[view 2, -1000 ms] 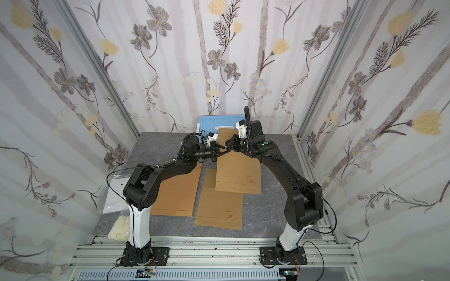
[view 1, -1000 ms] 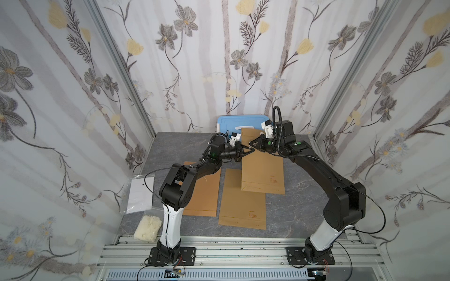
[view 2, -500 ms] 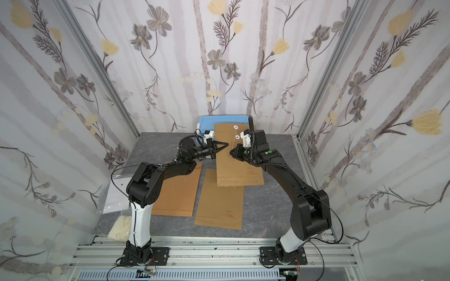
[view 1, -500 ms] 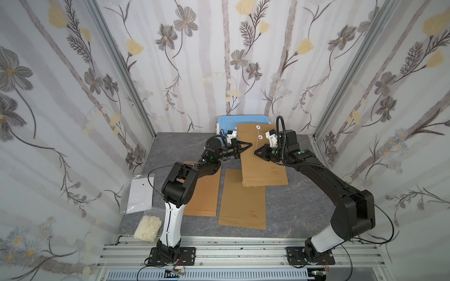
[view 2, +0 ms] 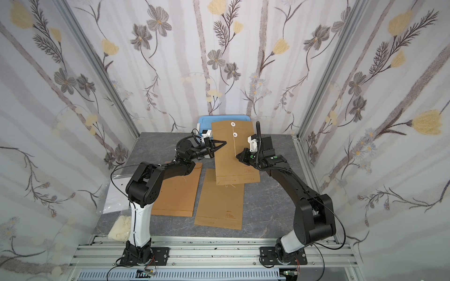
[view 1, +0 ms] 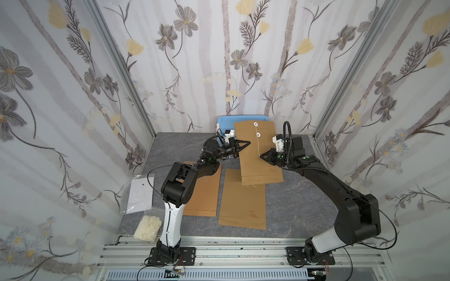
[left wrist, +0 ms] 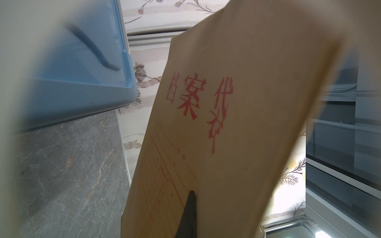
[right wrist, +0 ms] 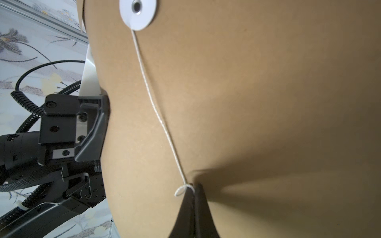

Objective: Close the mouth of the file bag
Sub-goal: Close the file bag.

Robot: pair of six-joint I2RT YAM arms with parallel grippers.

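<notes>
The brown file bag [view 1: 258, 160] [view 2: 231, 165] hangs tilted above the table, its two white discs [view 1: 255, 124] near the upper end. My left gripper [view 1: 247, 142] [view 2: 224, 142] is shut on the file bag's left edge; one dark finger [left wrist: 188, 214] lies on the printed face of the file bag [left wrist: 226, 103]. My right gripper [view 1: 261, 155] [view 2: 236, 157] [right wrist: 193, 185] is shut on the end of the white string [view 1: 258, 146] [right wrist: 156, 111]. The string runs taut from a disc [right wrist: 137, 10] to its tips.
A blue box [view 1: 243, 120] [left wrist: 82, 61] stands at the back wall behind the held bag. Two more brown file bags [view 1: 202, 192] [view 1: 243, 199] lie flat on the grey table. A clear plastic bag [view 1: 141, 192] and a white lump [view 1: 148, 228] lie at the front left.
The bag's upper end has risen, showing both discs. My right gripper has drawn the string down along the bag, away from the left gripper, which has stayed on the edge.
</notes>
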